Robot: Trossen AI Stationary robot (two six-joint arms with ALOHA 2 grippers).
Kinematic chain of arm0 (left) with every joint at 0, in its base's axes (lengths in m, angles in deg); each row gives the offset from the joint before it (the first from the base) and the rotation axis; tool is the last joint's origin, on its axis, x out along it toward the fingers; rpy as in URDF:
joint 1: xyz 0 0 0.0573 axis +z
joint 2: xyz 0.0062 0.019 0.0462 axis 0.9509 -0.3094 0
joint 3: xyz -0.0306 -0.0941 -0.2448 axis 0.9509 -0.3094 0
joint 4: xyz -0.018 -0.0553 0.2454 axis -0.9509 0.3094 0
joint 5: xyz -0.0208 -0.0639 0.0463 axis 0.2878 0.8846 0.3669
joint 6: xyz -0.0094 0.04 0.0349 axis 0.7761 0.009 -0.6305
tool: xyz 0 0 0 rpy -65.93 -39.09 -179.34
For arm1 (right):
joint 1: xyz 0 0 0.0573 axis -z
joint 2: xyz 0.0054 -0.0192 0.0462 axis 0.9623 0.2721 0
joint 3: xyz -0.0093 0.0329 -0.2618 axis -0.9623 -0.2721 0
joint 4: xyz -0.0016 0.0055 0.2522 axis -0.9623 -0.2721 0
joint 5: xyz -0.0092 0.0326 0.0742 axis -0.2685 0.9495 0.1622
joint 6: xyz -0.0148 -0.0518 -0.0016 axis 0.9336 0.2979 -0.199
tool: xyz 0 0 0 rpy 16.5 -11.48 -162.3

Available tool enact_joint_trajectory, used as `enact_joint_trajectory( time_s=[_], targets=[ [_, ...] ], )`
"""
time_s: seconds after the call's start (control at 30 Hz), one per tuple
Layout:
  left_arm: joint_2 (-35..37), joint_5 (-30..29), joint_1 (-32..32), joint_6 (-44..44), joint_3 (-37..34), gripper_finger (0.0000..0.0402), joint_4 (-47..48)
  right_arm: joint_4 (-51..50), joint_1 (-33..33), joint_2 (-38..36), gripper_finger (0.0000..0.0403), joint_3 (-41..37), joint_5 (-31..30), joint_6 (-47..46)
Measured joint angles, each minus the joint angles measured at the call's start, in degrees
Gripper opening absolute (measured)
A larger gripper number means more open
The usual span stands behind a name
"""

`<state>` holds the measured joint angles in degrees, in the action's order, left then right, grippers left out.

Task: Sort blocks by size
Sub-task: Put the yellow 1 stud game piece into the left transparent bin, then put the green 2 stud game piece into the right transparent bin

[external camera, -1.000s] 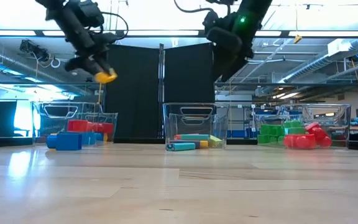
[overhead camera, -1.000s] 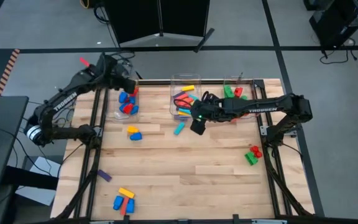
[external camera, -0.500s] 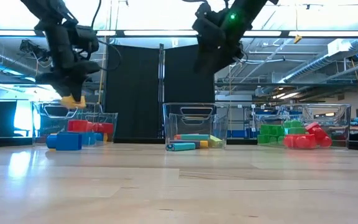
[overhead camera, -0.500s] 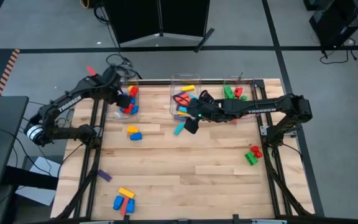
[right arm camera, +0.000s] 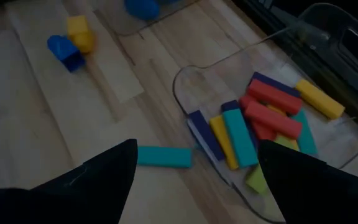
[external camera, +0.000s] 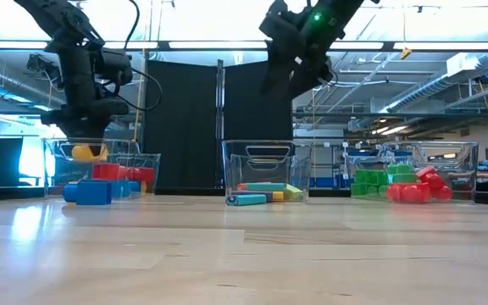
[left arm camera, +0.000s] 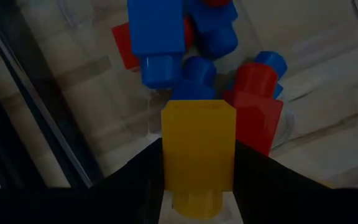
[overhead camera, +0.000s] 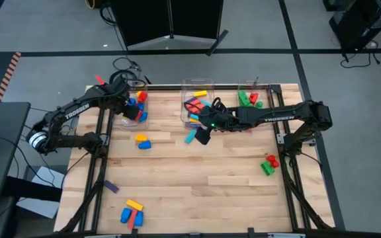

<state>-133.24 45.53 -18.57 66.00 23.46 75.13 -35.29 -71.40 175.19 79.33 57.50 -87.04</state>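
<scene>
Currently the left end effector (left arm camera: 197, 180) pinches a yellow block (left arm camera: 198, 152) between its two dark fingers, hanging over the left clear bin (overhead camera: 139, 119) at the far left of the wooden surface (overhead camera: 197, 178); in the low view the block sits level with the bin's upper part, probably just at its rim. Red and blue chunky blocks (left arm camera: 185, 37) lie in that bin below it. The right end effector (right arm camera: 191, 168) hovers with fingers spread wide above a loose cyan long block (right arm camera: 163, 155), which lies on the surface just beside the middle bin (right arm camera: 278, 81). That bin holds long blocks (right arm camera: 272, 118) in red, yellow, cyan, blue and green. The right bin (overhead camera: 256, 89) holds green and red blocks. Other blocks lie scattered: a yellow-and-blue pair (overhead camera: 142, 141), a red-and-green pair (overhead camera: 269, 164), and a cluster (overhead camera: 131, 213) at the near left edge.
</scene>
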Motion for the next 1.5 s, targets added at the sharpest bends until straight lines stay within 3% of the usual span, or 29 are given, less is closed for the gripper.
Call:
enact_joint_trajectory(
  time_s=[0.23, 0.6, 0.87, 1.17, 1.37, 1.5],
  targets=[
    [0.01, -0.01, 0.02, -1.50, 0.00, 0.0178, -0.08, -0.02, -0.83, 0.00, 0.0341, 0.02, 0.00, -1.45],
    [0.02, -0.38, 0.02, -1.70, 0.01, 0.0247, -1.26, -0.04, -0.87, 0.00, 0.0336, 0.02, 0.00, -4.14],
    [0.07, -1.38, 0.02, -5.91, 5.12, 0.0252, -1.46, -1.59, -0.87, 0.00, 0.0334, 0.04, -0.02, -9.98],
    [0.89, -0.32, -1.73, -7.83, 10.16, 0.0252, -1.09, -11.07, -1.45, 0.00, 0.0324, 0.04, -0.02, -22.75],
    [3.52, 0.20, -6.15, -8.67, 10.19, 0.0252, -1.49, -21.47, -4.05, 0.00, 0.0319, 0.04, -1.80, -30.92],
    [6.43, 0.33, -11.27, -4.49, 10.17, 0.0252, -4.16, -29.24, -6.25, 0.00, 0.0313, 0.04, -3.53, -35.27]
  ],
)
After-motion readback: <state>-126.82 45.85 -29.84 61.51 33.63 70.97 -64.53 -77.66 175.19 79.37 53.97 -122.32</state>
